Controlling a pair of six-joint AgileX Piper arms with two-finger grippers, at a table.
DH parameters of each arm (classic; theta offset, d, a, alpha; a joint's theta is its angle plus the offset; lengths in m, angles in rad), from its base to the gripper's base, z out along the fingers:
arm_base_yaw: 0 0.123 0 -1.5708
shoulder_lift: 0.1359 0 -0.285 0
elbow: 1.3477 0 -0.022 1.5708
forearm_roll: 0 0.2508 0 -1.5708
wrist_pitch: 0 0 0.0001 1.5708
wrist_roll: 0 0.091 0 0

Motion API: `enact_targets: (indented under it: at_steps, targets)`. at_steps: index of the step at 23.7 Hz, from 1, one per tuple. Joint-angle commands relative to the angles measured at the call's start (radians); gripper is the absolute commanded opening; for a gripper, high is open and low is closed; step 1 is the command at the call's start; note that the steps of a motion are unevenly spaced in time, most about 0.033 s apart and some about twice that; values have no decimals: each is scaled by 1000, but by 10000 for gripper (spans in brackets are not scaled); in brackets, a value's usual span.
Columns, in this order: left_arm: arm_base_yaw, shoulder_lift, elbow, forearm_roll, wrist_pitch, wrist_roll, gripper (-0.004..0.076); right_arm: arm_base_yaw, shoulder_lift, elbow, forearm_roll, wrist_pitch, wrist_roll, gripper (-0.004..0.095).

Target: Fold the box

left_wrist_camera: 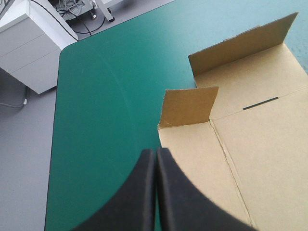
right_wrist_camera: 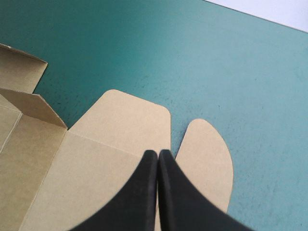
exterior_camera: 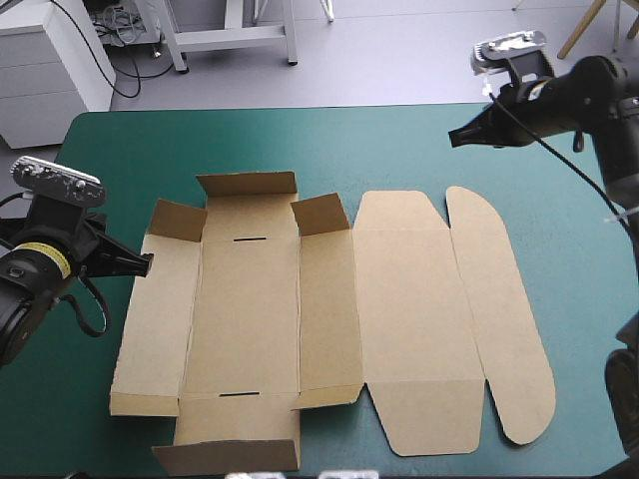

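Note:
The brown box [exterior_camera: 329, 319] lies as a cut sheet on the teal-green cover, mostly flat, with its far flaps and two small corner tabs raised. My left gripper [exterior_camera: 148, 263] is shut and empty, hovering just off the box's left edge near the raised corner tab [left_wrist_camera: 187, 107]. In the left wrist view the black fingers [left_wrist_camera: 155, 153] meet over the sheet's left panel [left_wrist_camera: 260, 154]. My right gripper [exterior_camera: 454, 137] is shut and empty, raised beyond the far right of the box. The right wrist view shows its tip [right_wrist_camera: 158, 153] above the lid panel [right_wrist_camera: 96, 168] and rounded end flap [right_wrist_camera: 207, 163].
A white cabinet [exterior_camera: 50, 65] stands on the floor beyond the table's far left corner, with a table frame [exterior_camera: 230, 35] behind. Bare teal-green cover [exterior_camera: 399, 150] stretches along the far side and to the right of the box.

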Motion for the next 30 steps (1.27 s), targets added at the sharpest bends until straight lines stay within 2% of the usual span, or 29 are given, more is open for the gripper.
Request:
enact_targets:
  at_steps: [1,4,5,8,11,15,21,23,28,30]
  targets:
    - [-5,-11,-33,35,-47,-9,-10,-103,-152,146,101,-38,-53,-19]
    - [-5,-11,-33,65,-47,-14,-10,-161,-260,323,107,-67,-93,-19]
    - [-5,-11,-33,68,-47,-14,-10,-185,-320,424,107,-107,-103,-19]
    - [-5,-11,-33,59,-47,-14,-10,-208,-426,556,107,-157,-118,-19]
    - [-5,8,-33,9,-29,102,-9,-210,-576,737,101,-200,-120,-19]
    - [-5,104,-33,-23,22,105,0,-210,-721,877,103,-236,-118,-19]
    - [12,254,-48,-78,12,105,20,-210,-809,940,95,-237,-118,-19]
    - [78,295,-73,-213,9,179,20,-210,-818,949,91,-237,-118,-19]
    - [339,368,-110,-684,52,506,20,-210,-818,967,77,-237,-118,-19]
    - [437,387,-110,-788,86,565,20,-210,-818,967,70,-238,-118,-19]
